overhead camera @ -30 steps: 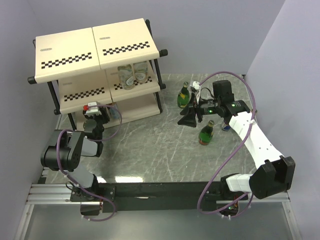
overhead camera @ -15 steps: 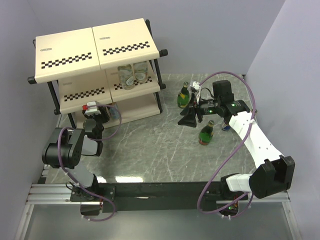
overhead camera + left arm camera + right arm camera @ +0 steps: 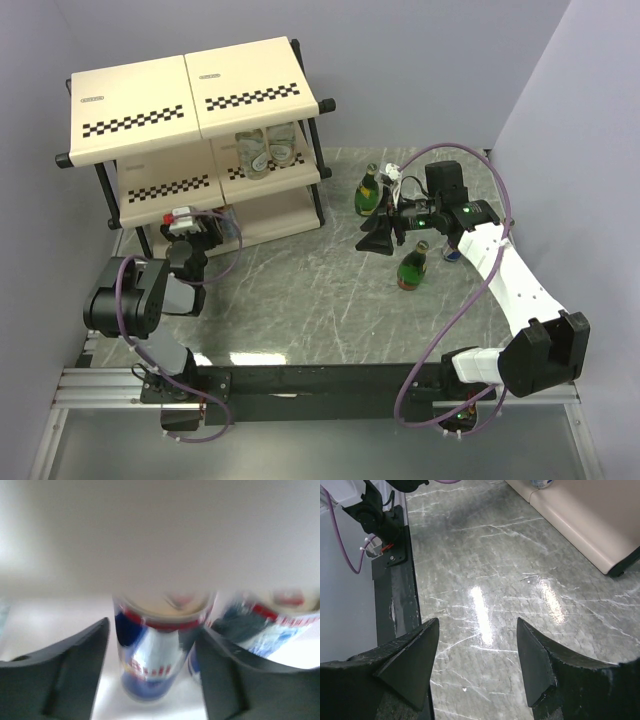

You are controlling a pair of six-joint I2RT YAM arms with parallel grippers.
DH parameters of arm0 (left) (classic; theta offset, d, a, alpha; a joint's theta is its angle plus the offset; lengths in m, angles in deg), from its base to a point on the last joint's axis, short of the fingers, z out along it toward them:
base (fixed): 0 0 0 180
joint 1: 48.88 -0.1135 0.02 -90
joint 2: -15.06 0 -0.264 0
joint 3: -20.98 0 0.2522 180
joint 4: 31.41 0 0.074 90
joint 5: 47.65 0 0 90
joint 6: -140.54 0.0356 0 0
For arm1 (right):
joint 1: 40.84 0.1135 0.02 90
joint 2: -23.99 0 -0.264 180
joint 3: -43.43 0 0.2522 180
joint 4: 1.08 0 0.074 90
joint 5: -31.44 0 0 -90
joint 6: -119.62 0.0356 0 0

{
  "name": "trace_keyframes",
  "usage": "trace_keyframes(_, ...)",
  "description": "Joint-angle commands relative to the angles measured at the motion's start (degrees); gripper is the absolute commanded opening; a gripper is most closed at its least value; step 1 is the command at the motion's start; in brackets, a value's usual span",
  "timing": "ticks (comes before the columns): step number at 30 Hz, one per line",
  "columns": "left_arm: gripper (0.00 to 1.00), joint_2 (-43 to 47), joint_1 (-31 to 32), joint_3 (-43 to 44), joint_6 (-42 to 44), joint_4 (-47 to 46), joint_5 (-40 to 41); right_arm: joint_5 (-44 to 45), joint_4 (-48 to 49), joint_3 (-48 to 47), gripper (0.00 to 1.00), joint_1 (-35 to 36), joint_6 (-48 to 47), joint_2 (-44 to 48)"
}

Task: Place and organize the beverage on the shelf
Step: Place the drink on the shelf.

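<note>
**Cans low in the shelf, green bottles out on the table**

The shelf [image 3: 140,95] stands at the far left of the table [image 3: 300,300]. It has cream boards with black and white squares along the front. Two clear bottles [image 3: 268,150] stand side by side on the middle board, on its right half.

The left gripper [image 3: 185,224] is down low at the left half of the shelf, poking in under the middle board. Its own camera is blurry. It shows a blue and silver can [image 3: 157,655] standing up on a cream board, right between the two dark fingers [image 3: 65,675]. The fingers are spread apart. A thin strip of light shows between the can and the finger on the left of that view, so the can is not squeezed. On the other side I cannot tell if the finger touches it. A second can [image 3: 270,622] stands just beside the first, on the right of that view. Another cream board sits close above both cans.

The right gripper [image 3: 378,238] is well away from the shelf, over the right part of the table, pointing toward the shelf. Its fingers are spread wide with nothing between them, only the shiny grey-green table below.

One green bottle [image 3: 369,190] with a gold cap stands on the table just past the right gripper. Another green bottle [image 3: 412,266] stands on its near side, close to the arm
</note>
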Motion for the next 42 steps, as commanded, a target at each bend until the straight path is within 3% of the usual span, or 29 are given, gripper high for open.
trace_keyframes(1,0.77,1.93,-0.15,-1.55,-1.99,-20.23,0.38,-1.1,0.24,-0.72,0.7,-0.53,-0.79,0.14)
trace_keyframes(14,0.93,11.85,-0.15,-4.18,-4.18,-11.89,0.11,-1.02,0.07,-0.72,0.7,-0.53,-0.88,0.5)
trace_keyframes(19,0.96,18.8,-0.06,-5.24,-7.17,-0.81,0.81,-1.01,0.07,-0.72,0.7,-0.53,-0.88,0.58)
trace_keyframes(23,0.97,22.49,-0.06,-6.91,-8.23,2.0,0.82,-0.93,0.24,-0.64,0.7,-0.7,-0.62,0.76)
trace_keyframes(32,0.98,33.37,0.03,-6.74,-10.33,18.5,1.25,-0.31,0.33,-0.55,0.7,-1.05,-0.7,0.76)
trace_keyframes(42,0.97,38.75,0.47,-3.13,-15.61,34.61,-1.64,2.41,0.15,-0.46,0.7,-1.58,-2.02,0.41)
